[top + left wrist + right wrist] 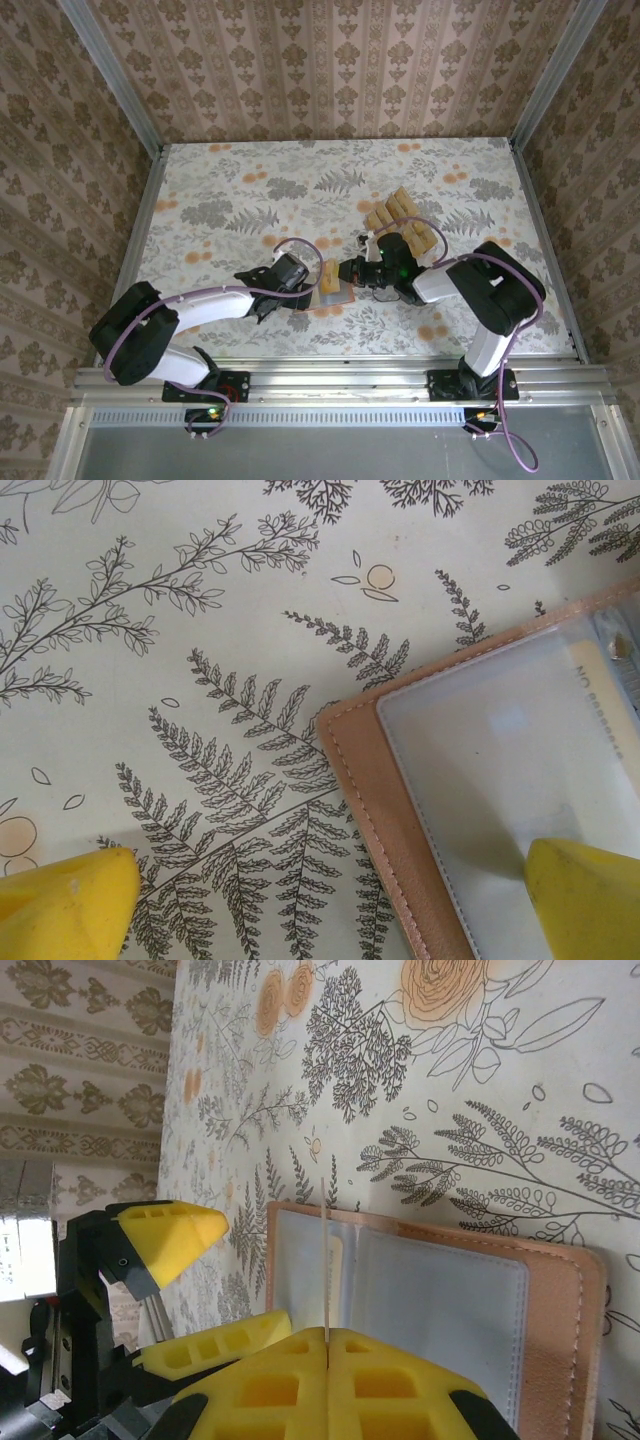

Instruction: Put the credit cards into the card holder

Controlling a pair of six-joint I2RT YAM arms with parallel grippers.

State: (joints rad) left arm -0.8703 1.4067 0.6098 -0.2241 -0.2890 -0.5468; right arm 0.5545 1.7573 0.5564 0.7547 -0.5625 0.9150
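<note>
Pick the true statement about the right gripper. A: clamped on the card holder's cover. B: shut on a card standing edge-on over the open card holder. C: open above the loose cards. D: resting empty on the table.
B: the right gripper pinches a thin credit card edge-on above the open card holder.

Only "NO" reads — on a card [600,695] inside the card holder [368,780] — its remaining print is blurred.
</note>
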